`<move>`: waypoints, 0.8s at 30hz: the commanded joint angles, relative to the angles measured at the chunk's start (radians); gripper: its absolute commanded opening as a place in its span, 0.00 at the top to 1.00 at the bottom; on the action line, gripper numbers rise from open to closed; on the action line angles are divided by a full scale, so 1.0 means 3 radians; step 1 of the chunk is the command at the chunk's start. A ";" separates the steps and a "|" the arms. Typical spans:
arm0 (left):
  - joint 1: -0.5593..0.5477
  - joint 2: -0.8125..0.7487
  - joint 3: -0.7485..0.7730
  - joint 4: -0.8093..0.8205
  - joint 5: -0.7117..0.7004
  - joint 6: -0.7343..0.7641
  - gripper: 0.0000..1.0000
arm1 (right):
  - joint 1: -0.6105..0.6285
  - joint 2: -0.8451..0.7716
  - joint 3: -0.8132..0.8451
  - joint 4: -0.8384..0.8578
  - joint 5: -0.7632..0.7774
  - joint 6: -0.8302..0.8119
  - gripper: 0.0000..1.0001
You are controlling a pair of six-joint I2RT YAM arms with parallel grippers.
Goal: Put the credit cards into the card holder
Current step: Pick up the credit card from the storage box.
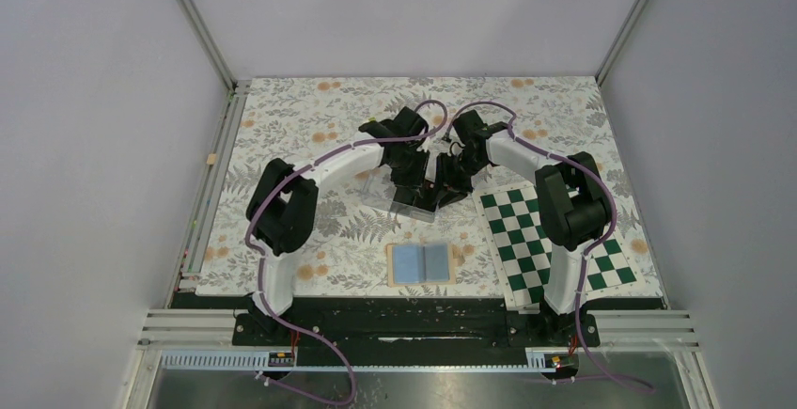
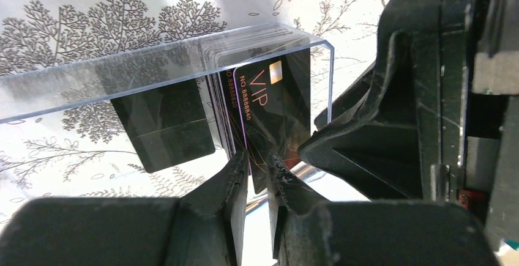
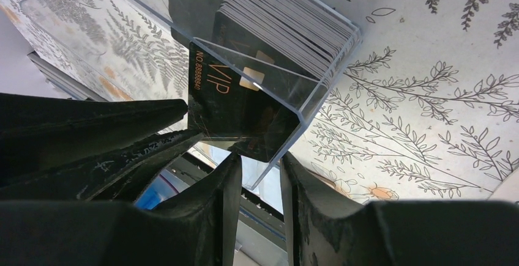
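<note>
Left hand (image 2: 257, 167) slightly open at 1 credit card (image 2: 276, 116) edge — right hand (image 3: 257, 171) (spread) adjacent.

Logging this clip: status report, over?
Left end effector slightly open at front card in clear case. Right end effector straddles case corner, grip unclear. Card holder lies open, apart.

The left arm (image 1: 282, 210) and right arm (image 1: 569, 207) are curved white shells joined by bulky black housings. A thin purple cable (image 1: 250, 235) runs along each, starting at the black base plate (image 1: 414, 320). The left gripper (image 2: 257, 163) and right gripper (image 3: 260, 169) have matte black, tapered fingers (image 2: 229, 192) with pale scuffs.
</note>
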 commanded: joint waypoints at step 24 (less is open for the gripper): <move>0.0182 -0.0331 -0.0610 0.0907 0.0901 -0.0387 0.79 | 0.0029 -0.0020 -0.0017 0.0003 -0.0080 -0.0032 0.64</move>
